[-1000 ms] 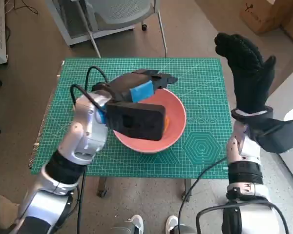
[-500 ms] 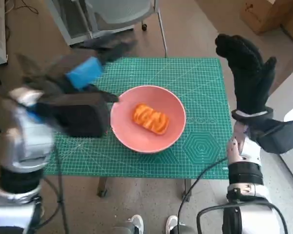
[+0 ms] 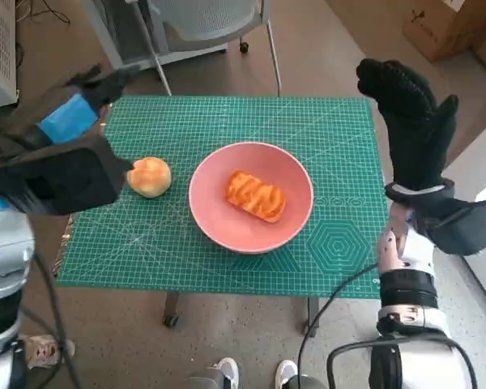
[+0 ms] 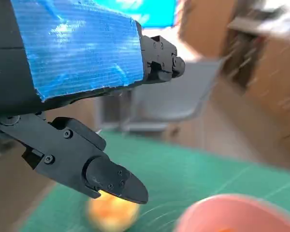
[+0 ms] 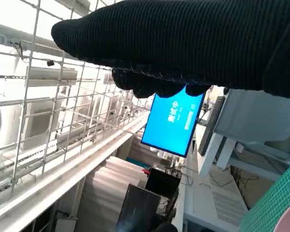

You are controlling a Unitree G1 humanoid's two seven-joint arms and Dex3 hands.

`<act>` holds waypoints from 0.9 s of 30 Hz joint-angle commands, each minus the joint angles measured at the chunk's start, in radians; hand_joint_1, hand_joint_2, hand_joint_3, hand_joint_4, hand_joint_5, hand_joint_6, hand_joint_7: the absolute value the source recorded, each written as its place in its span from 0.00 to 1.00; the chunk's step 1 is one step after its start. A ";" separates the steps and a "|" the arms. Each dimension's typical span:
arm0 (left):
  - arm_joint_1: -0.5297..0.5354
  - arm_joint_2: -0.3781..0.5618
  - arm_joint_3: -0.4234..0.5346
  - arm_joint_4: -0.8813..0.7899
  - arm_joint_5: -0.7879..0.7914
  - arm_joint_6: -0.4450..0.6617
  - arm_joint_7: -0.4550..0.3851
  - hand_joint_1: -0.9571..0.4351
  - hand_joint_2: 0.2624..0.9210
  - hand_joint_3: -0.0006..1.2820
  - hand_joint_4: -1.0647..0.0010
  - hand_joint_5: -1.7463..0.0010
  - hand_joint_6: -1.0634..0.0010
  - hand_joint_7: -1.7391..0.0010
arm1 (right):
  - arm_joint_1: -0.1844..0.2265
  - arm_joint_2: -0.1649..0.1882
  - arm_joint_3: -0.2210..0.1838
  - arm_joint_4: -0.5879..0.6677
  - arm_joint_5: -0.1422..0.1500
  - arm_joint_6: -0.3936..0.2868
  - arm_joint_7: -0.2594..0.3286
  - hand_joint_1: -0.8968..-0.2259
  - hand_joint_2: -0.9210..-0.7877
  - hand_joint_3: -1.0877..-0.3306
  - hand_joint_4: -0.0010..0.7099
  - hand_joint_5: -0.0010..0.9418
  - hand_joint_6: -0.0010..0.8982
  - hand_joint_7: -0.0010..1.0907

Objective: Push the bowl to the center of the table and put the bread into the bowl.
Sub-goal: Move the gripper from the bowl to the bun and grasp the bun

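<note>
- The table (image 3: pixel 340 121), covered by a green cutting mat, carries the pink bowl (image 3: pixel 219 223) roughly at its middle, so the push looks done.
- The bowl holds one striped orange bread (image 3: pixel 255 195), lying on the bowl's floor a little right of middle; that part of the task also looks complete.
- A second, round bun (image 3: pixel 150 176) sits on the mat just left of the bowl, apart from its rim. If the task covers every bread, this one is left to move; I cannot tell from the task sentence whether it counts.
- The left robot hand (image 3: pixel 69 121) hangs over the far-left corner of the table, above and left of the bun, touching nothing. The left wrist view shows its fingers (image 4: pixel 108 176) spread with nothing between them.
- The right robot hand (image 3: pixel 409 121) is raised upright past the table's right edge, fingers extended and apart, holding nothing.
- Compared with a second ago: the left robot hand then covered the bowl and hid the bread; half a second ago it was swinging away to the left, and now it is clear of the bowl at the corner.
- The bun was hidden in both earlier pictures and is now uncovered.
- The right robot hand has kept the same raised pose throughout.
</note>
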 commanded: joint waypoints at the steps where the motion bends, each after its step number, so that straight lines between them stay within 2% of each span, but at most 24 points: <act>1: 0.000 0.021 -0.033 0.018 0.007 0.005 -0.021 0.59 0.67 0.00 1.00 1.00 0.86 0.98 | 0.009 -0.003 -0.004 0.022 0.008 0.016 0.013 0.40 0.00 0.64 0.40 0.00 0.45 0.02; 9: -0.029 -0.002 -0.137 0.121 0.072 0.031 -0.021 0.67 0.68 0.00 1.00 1.00 0.86 0.98 | -0.016 0.000 -0.010 0.056 0.013 0.019 0.026 0.40 0.00 0.65 0.40 0.00 0.44 0.01; 15: -0.070 -0.039 -0.213 0.192 0.129 0.081 -0.029 0.70 0.68 0.00 1.00 1.00 0.85 0.99 | -0.026 0.000 -0.017 0.073 0.015 0.016 0.038 0.41 0.00 0.65 0.40 0.00 0.44 0.01; 27: -0.134 -0.126 -0.293 0.366 0.175 0.086 0.033 0.74 0.71 0.01 1.00 1.00 0.84 0.99 | -0.031 -0.007 -0.030 0.081 0.026 0.019 0.069 0.42 0.00 0.65 0.41 0.00 0.44 0.01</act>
